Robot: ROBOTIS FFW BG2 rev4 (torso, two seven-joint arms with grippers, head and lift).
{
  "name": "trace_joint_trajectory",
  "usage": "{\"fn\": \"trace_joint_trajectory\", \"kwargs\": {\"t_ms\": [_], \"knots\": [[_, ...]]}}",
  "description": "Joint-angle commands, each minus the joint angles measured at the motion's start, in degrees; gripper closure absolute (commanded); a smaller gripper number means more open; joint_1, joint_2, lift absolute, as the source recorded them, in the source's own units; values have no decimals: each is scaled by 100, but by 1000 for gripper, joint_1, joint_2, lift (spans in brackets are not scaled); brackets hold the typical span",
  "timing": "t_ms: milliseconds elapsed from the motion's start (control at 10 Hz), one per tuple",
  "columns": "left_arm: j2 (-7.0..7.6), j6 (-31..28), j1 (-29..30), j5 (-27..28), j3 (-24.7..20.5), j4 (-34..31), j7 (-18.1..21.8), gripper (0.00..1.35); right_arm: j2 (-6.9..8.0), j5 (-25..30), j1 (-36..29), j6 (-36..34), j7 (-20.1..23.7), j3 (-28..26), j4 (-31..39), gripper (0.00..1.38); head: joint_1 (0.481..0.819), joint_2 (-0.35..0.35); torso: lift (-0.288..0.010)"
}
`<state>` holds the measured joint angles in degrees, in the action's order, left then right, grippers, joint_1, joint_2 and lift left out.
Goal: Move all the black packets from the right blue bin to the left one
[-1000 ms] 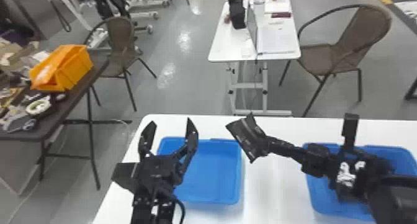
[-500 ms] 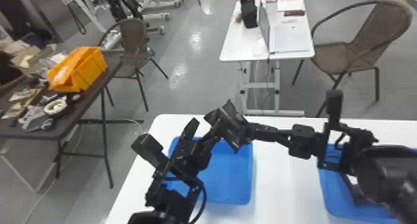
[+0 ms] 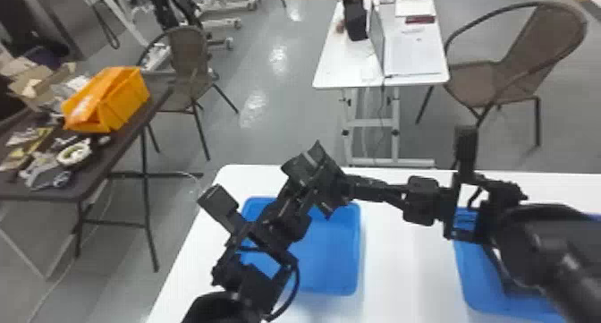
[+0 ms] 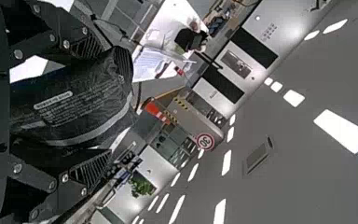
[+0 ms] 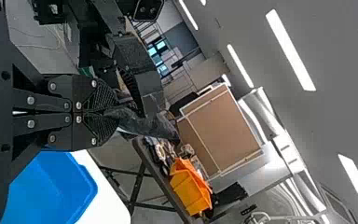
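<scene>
You've got the black packet (image 3: 308, 166) near ctr of the head view, above the upper edge of the left blue bin (image 3: 333, 264). R tool (image 3: 345, 187), right of it, is clenched on its end. L tool (image 3: 300, 196), below it, is spread, w/ the packet btwn its fingers in the L wrist view. Right blue bin (image 3: 480, 282) is lower right, on the same white tabletop (image 3: 402, 273), partly behind your R arm.
</scene>
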<state>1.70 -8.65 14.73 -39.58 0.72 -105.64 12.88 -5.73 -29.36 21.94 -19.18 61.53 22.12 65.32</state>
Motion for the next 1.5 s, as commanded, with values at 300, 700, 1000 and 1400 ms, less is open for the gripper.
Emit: {"fn": "trace_joint_trajectory", "kwargs": {"t_ms": [300, 700, 1000, 1400], "knots": [[-185, 522, 118, 11, -1, -9, -84, 1211, 2, -140, 38, 187, -106, -32, -195, 1282, 695, 249, 0], [-185, 962, 206, 328, -63, -9, -137, 1211, -60, -298, -340, 354, -598, -489, 60, 1, 695, 242, 0], [-185, 1261, 293, 1778, -370, -9, -268, 1211, -104, 1547, -1280, 169, -1767, -1535, 1747, 196, 695, 210, 0], [-185, 1937, 373, 4476, -907, 940, -339, 1211, -95, 1961, -2036, 415, -2435, -2018, 2213, 202, 695, 160, 0]]}}
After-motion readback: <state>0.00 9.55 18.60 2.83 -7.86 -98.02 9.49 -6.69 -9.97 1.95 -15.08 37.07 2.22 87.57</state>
